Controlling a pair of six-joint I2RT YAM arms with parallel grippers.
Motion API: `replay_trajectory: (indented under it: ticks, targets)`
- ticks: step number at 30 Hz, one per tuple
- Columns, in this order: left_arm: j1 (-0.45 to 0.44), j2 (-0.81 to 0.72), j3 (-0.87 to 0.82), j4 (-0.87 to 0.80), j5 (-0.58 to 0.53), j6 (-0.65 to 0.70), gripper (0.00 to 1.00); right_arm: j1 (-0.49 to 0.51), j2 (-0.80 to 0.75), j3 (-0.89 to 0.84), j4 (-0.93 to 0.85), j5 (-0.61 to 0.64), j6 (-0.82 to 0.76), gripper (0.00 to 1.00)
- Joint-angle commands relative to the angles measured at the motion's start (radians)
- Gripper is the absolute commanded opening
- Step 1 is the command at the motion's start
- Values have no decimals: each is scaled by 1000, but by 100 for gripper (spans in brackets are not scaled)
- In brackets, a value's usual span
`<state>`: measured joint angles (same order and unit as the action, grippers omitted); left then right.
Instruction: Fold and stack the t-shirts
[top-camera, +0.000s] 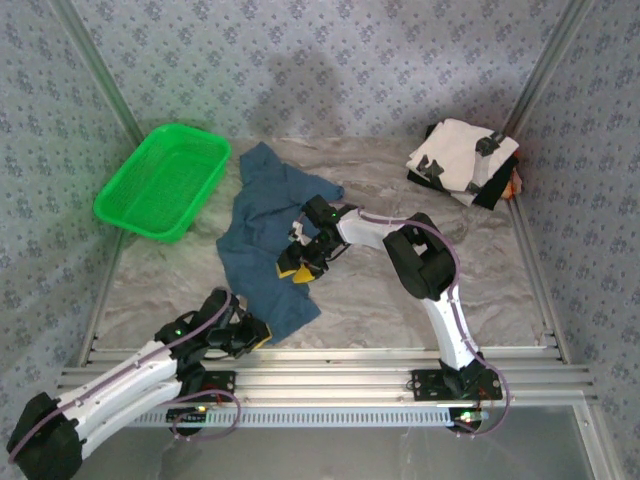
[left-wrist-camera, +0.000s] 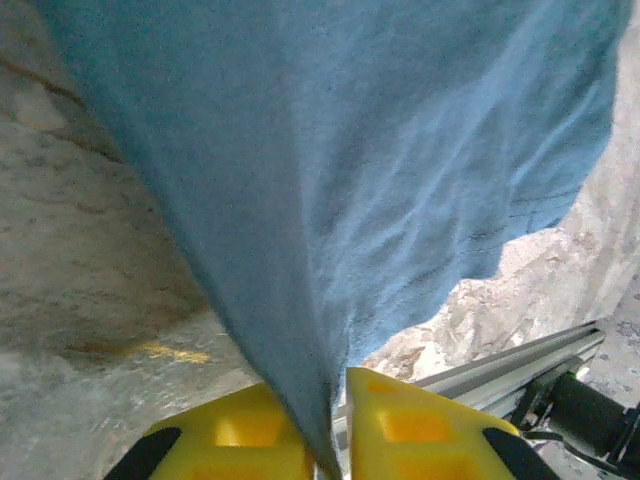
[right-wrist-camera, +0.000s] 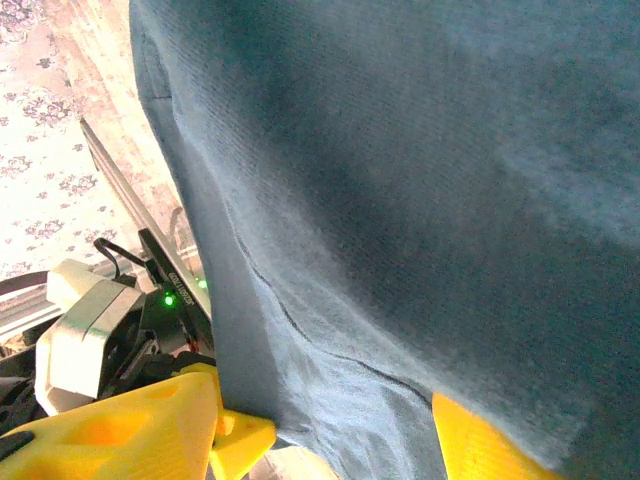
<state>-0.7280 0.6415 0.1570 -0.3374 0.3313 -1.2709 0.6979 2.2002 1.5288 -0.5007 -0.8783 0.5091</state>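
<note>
The dusty-blue t-shirt (top-camera: 262, 235) sprawls toward 9 o'clock of the table's centre, likely light and limp. The left gripper (left-wrist-camera: 335, 400) pinches its 6 o'clock hem. The right gripper (right-wrist-camera: 335, 445) straddles the cloth, jaws apart. Hem corners look like the best hold.

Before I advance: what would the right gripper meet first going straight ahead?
The right gripper would meet the crumpled dusty-blue cloth t-shirt almost at once; it seems to lie between its jaws.

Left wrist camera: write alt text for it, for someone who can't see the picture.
A dusty-blue t-shirt spreads across most of the frame, one fold of it pinched between the two yellow fingers of the left gripper at the bottom edge. Pale marbled table shows at left, and a metal rail at lower right.
</note>
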Motion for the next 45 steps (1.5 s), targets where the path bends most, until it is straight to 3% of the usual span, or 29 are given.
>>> replay_trajectory:
  ticks: [1,2,7,11,14,19,23,27,31,41,45]
  targets:
    - [-6,11,28,-13,15,3,4,-11,35,13,-25,43,7,62]
    - [-6,14,44,-40,2,16,0,-13,31,11,-18,38,13,64]
    - [27,-50,232,-330,-130,88,0,-59,-68,22,-6,82,3,75]
    - [177,-110,399,-585,-217,140,0,-135,-156,71,-94,192,-49,79]
    - [292,-105,525,-686,-288,216,0,-193,-180,112,-160,305,-71,79]
    - [391,-43,678,-708,-344,299,0,-261,-91,243,-264,407,-118,78]
    - [403,-13,779,-733,-427,332,0,-244,-39,310,-324,458,-170,74]
    - [426,12,838,-721,-433,344,0,-209,-26,296,-346,499,-213,70]
    - [429,4,870,-769,-500,347,0,-181,-2,296,-343,493,-239,66]
    - [448,-3,844,-745,-483,344,0,-69,40,291,-347,496,-262,62]
    - [452,6,849,-749,-482,353,0,-29,69,309,-443,589,-278,59]
